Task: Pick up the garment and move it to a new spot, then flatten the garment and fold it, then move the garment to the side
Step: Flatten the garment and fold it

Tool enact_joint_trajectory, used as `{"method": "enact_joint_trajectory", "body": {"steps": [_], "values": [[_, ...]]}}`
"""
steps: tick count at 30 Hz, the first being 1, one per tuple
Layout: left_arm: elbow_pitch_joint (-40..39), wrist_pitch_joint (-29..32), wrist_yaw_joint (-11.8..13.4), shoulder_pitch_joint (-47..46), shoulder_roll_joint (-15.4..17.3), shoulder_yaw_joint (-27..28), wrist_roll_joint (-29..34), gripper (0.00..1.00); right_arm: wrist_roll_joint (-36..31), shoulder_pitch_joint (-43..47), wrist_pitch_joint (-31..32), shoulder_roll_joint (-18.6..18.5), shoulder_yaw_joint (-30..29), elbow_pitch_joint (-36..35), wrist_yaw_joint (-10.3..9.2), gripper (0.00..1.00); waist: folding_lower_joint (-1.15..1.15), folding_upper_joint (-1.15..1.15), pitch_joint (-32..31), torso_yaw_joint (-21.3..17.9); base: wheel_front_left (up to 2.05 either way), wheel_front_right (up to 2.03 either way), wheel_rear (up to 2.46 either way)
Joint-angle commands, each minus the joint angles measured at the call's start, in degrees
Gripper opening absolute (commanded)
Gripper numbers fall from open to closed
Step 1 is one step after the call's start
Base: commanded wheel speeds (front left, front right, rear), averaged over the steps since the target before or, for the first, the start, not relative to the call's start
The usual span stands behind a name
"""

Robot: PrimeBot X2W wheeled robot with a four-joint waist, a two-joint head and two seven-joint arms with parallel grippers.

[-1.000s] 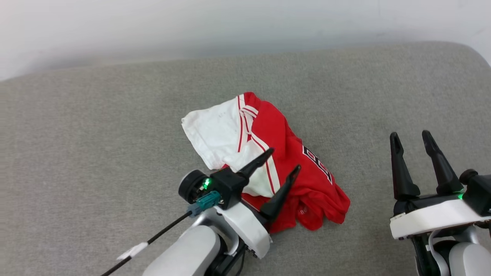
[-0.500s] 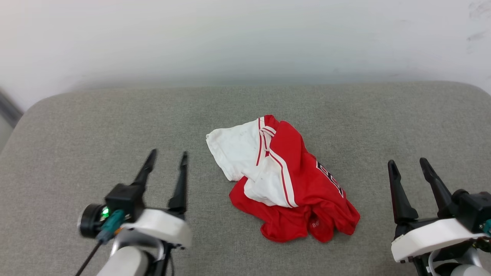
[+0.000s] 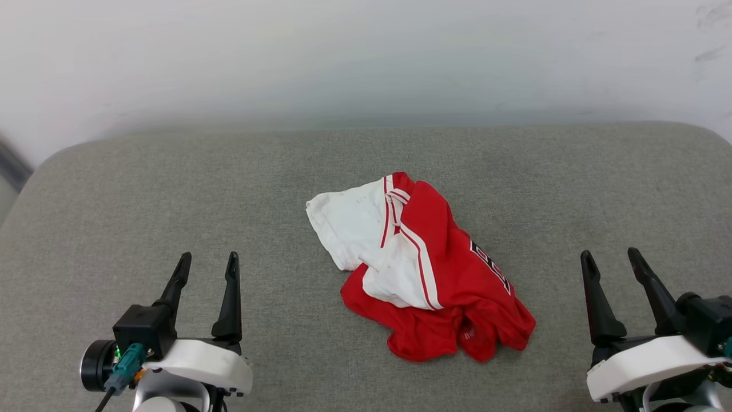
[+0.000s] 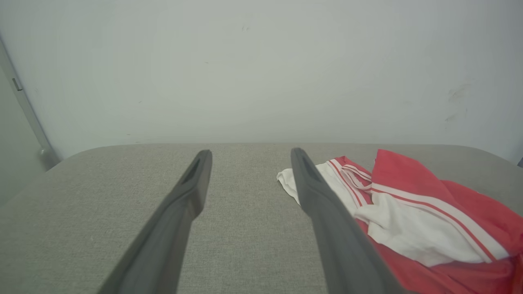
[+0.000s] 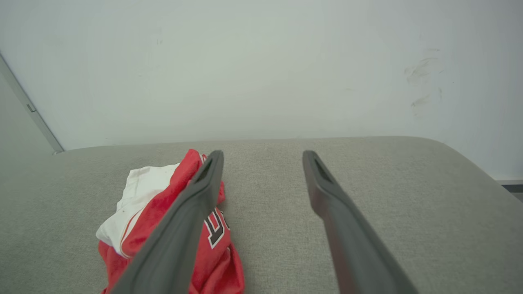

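My left jaws and right jaws stand wide, empty; the crumpled garment (image 3: 452, 269) lies between them on the grey cushion (image 3: 171, 189), touching neither.

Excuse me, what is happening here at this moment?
A two-armed robot faces a red jersey T-shirt that lies crumpled in the middle of a grey upholstered surface. The left end effector and the right end effector are both open and empty, one at each side of the shirt, apart from it. Nothing is flattened or folded yet.
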Motion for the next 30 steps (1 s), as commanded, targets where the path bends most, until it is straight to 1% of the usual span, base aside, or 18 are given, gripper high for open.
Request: {"method": "enact_joint_trajectory", "body": {"steps": [1,4,5,7,9,12,16,20,24,25,27,30], "values": [[-0.25,-0.28,-0.38,0.41,-0.28,0.22,0.30,1.00,0.00,-0.20,0.18,0.04,-0.21,-0.30,0.00,1.00,0.00,0.00,0.17,-0.02,0.00,0.00,0.00],[-0.30,-0.28,-0.92,-0.25,-0.60,0.30,0.48,1.00,0.59,-1.00,1.39,0.04,-0.29,-0.11,0.00,1.00,0.00,0.00,0.54,0.06,0.00,0.00,0.00],[-0.33,-0.28,-1.09,-0.53,-0.68,0.37,0.50,1.00,0.42,-1.40,2.72,0.04,-0.20,0.07,0.00,1.00,0.00,0.00,0.82,0.11,0.00,0.00,0.00],[-0.53,-0.28,-1.40,-1.22,-0.93,0.57,0.68,1.00,-0.17,-2.94,6.48,0.04,0.35,0.21,0.00,1.00,0.00,0.00,1.53,0.29,0.00,0.00,0.00],[-0.78,-0.28,-1.75,-1.73,-1.34,0.64,1.04,1.00,-0.29,-4.81,11.77,0.01,2.31,0.31,0.00,1.00,0.00,0.00,2.33,0.74,0.00,0.00,0.00],[-1.09,-0.28,-2.34,-2.52,-2.22,0.66,1.66,1.00,0.14,-8.10,21.31,-2.54,7.12,0.37,0.00,1.00,0.00,0.00,3.57,1.87,0.00,0.00,0.00],[-0.99,-0.23,-3.54,-4.13,-3.42,0.78,2.48,1.00,2.94,-13.26,33.60,-6.94,15.85,-0.02,0.00,1.00,0.00,0.00,5.59,3.94,0.00,0.00,0.00],[-0.65,-0.22,-4.98,-5.51,-4.83,0.98,3.42,1.00,6.25,-17.86,42.27,-10.55,23.49,0.96,0.00,1.00,0.00,0.00,7.22,6.09,0.00,0.00,0.00],[0.03,-0.22,-6.44,-6.73,-6.40,1.25,4.28,1.00,8.60,-21.29,48.03,-13.17,29.16,3.53,0.00,1.00,0.00,0.00,8.54,7.97,0.00,0.00,0.00],[0.03,-0.22,-6.44,-6.73,-6.40,1.25,4.28,1.00,8.60,-21.29,48.03,-13.17,29.16,3.53,0.00,1.00,0.00,0.00,8.54,7.97,0.00,0.00,0.00],[0.44,-0.22,-7.10,-7.29,-7.14,1.52,4.74,1.00,9.25,-22.46,49.87,-14.23,31.24,5.23,0.00,1.00,0.00,0.00,9.05,8.74,0.00,0.00,0.00],[1.02,-0.22,-8.05,-7.50,-8.19,2.04,5.36,1.00,9.82,-23.69,50.93,-15.72,33.27,7.47,0.00,1.00,0.00,0.00,9.45,9.38,0.00,0.00,0.00]]}}
